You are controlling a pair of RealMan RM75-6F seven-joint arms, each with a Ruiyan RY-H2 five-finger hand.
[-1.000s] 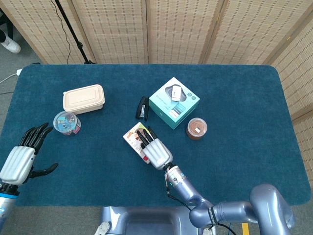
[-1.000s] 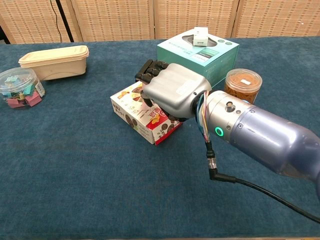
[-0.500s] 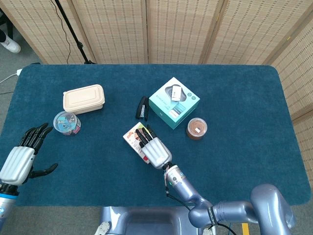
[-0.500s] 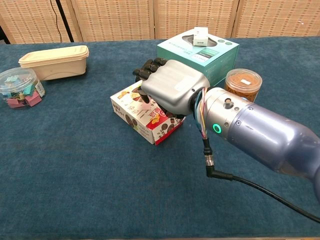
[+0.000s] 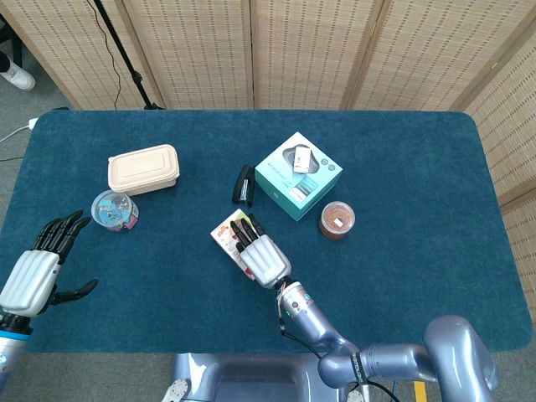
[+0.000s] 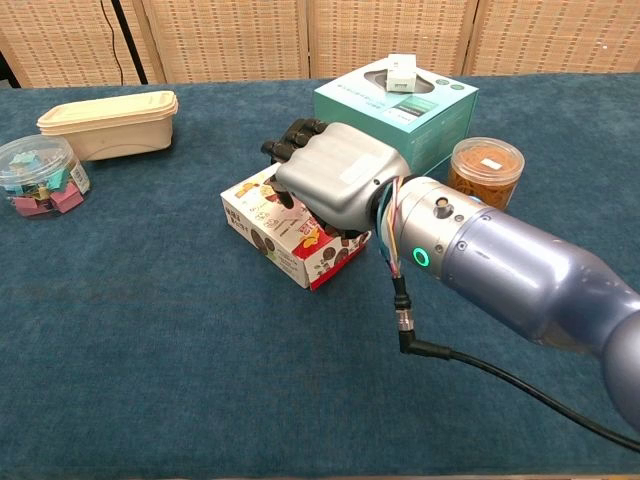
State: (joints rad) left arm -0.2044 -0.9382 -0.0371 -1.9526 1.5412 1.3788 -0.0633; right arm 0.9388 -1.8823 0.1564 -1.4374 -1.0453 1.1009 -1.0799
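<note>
My right hand (image 5: 260,254) lies palm down on a white and red snack box (image 5: 223,234) near the middle of the blue table (image 5: 402,167). Its fingers stretch over the box's top toward the far edge. In the chest view the same hand (image 6: 335,178) covers the rear half of the box (image 6: 275,232), which lies flat on the cloth. The thumb is hidden. My left hand (image 5: 38,268) hovers at the table's left front corner with fingers spread and nothing in it; the nearest thing to it is a clear jar of coloured clips (image 5: 115,209).
A teal carton (image 5: 297,176) with a small white box on top stands behind the snack box. A brown lidded jar (image 5: 337,219) sits to its right and a black stapler (image 5: 244,184) to its left. A beige lidded container (image 5: 143,169) lies far left.
My right hand has slid a little to the left over the snack box, which stays where it was. The left hand has not moved.
</note>
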